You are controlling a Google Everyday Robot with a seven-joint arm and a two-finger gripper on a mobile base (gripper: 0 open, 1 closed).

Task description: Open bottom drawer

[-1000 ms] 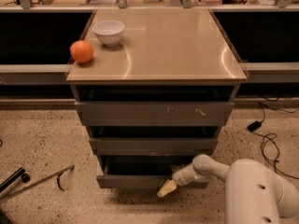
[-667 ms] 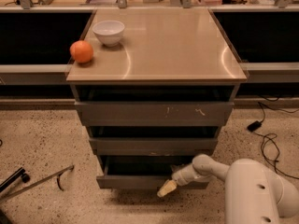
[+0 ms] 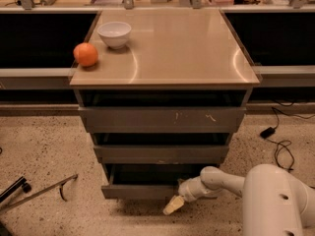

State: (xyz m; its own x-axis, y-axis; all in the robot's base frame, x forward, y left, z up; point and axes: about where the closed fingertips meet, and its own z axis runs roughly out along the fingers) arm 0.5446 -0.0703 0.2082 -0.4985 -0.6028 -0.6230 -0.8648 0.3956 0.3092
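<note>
It looks like a robot lab or workshop. A grey metal drawer cabinet with beige top (image 3: 182, 48) stands on a speckled stone floor (image 3: 44, 146), where loose black cables (image 3: 281, 149) lie. The pale gripper (image 3: 173, 206) hangs low before the bottom drawer (image 3: 138, 191).

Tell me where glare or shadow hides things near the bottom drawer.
Camera view: warm light; glare arcs on the cabinet top; inside the bottom drawer is black shadow; the gripper, low at that drawer's front, right of middle, is well lit.
</note>
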